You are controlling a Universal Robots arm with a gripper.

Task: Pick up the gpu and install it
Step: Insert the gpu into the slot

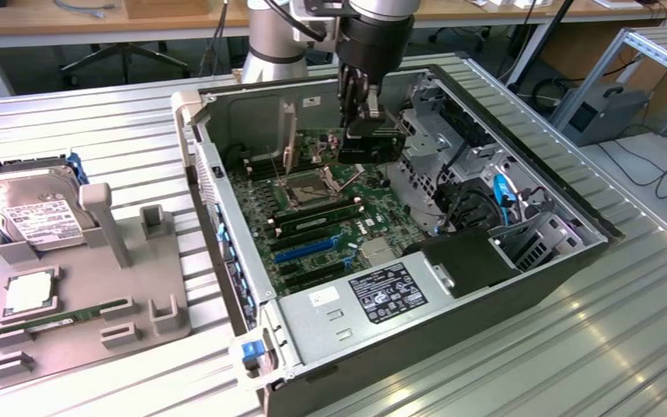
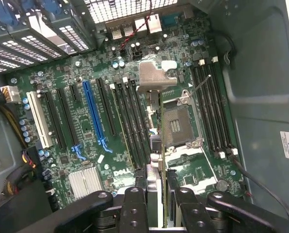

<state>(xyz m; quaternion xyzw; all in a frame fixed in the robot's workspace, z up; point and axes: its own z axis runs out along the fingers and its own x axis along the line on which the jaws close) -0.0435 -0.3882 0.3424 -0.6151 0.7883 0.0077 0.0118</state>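
The flat rectangular gpu (image 2: 154,77) has a black face, a dark-green edge and a silver metal bracket. The green motherboard (image 2: 86,65) carries black slots, one blue slot (image 2: 93,114) and one white slot (image 2: 40,121). In the exterior view, at nine o'clock from the grey metal computer case (image 1: 310,313), the silver boxy hard drive (image 1: 32,213) bears a white label.

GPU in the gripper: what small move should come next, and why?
Probably shift it sideways toward the blue slot, keeping height. The gripper holds the gpu edge-on between the CPU socket and memory slots, not over an expansion slot.
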